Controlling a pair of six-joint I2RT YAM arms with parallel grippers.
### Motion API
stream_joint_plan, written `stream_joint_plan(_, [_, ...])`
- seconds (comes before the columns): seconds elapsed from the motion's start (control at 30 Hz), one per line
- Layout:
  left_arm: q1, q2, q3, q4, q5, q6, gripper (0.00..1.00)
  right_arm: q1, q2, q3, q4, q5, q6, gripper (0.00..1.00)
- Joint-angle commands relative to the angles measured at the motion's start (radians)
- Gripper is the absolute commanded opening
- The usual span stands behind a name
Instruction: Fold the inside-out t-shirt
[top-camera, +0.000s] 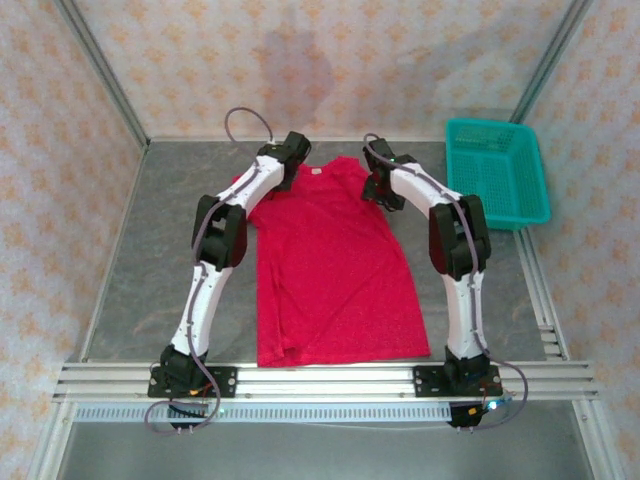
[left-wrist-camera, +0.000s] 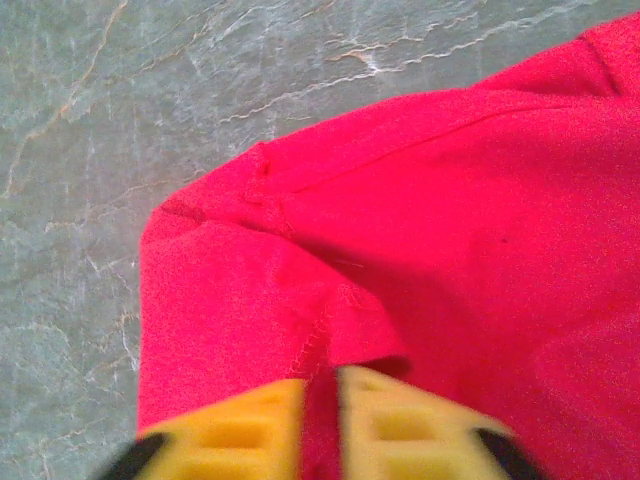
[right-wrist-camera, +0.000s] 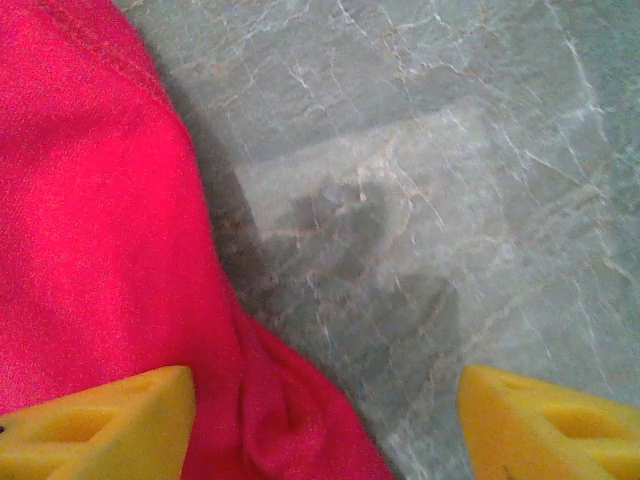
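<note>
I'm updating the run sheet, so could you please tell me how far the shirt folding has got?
Done: the red t-shirt's body lies spread out on the table. In hand: the left gripper is shut on cloth by a sleeve seam; the right gripper stands open at the other shoulder edge. Left: the body shows no fold yet, so all folding.

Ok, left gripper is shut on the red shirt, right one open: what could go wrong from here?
The left gripper pinches only a thin fold of the t-shirt; it might slip out when pulled.
The right gripper is open, one finger over cloth, the other over bare table; closing may catch just the edge or miss.
If the left lifts alone, the t-shirt would likely skew.
</note>
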Motion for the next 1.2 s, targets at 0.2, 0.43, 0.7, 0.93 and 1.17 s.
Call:
stream_joint_plan(0.2, [0.101,-0.132,-0.040,-0.045,-0.061,-0.017,0.00,-0.023,0.159,0.244,-0.014,-0.030,0.016,0.07])
stream_joint_plan(0.43, [0.242,-0.271,-0.186,-0.004,-0.046,-0.123,0.00,-0.068,0.032,0.194,-0.078,0.103,0.047,0.00])
stream_joint_plan(0.7, [0.312,-0.363,-0.402,0.137,0.186,-0.169,0.07,-0.128,-0.204,-0.131,0.088,0.048,0.095,0.00])
stream_joint_plan(0.93, [0.123,-0.291,-0.280,0.090,0.127,-0.018,0.58,-0.127,-0.220,-0.188,0.014,0.250,0.186,0.00])
stream_joint_plan(1.17, [0.054,-0.170,-0.133,0.020,0.083,0.069,0.64,-0.112,-0.290,-0.201,0.023,0.256,0.161,0.49])
